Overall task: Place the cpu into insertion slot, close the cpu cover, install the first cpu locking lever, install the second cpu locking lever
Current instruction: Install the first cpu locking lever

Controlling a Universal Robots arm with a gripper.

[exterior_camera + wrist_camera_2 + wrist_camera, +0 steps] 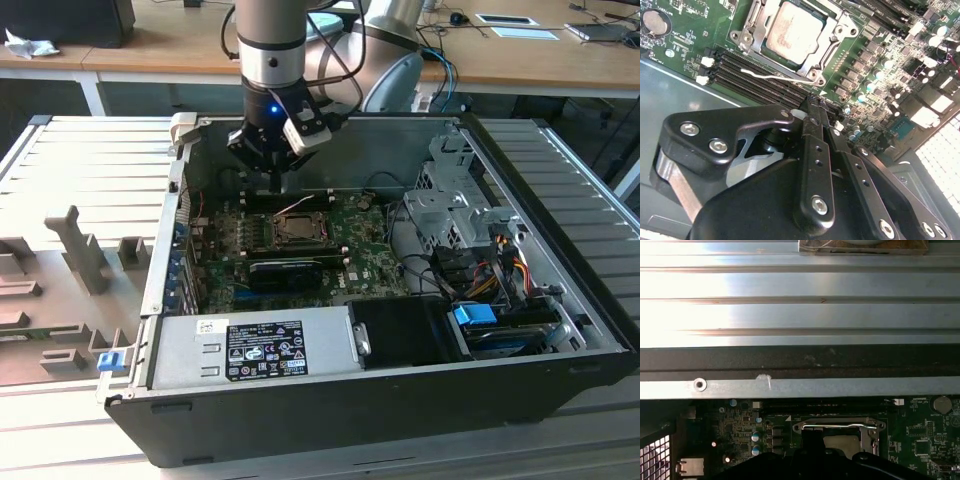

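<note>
Ribbed metal surface (pixel 70 150) carries open computer case (pixel 400 400). Grey blocks (pixel 85 255) on surface at exterior view's left. Desks (pixel 150 60) with cables behind. Gripper (pixel 812 106) pressed together, empty, over motherboard (pixel 680 45), near insertion slot (pixel 746 37). cpu (pixel 797 32) seated in slot; cpu cover (pixel 840 25) flat around it.

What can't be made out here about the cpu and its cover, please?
- First wrist view: the near part of the cpu is hidden behind the gripper.
- Second wrist view: the far side of the cover is cut off by the picture's edge.
- Exterior view: the cover is too small to tell whether it is latched.
</note>
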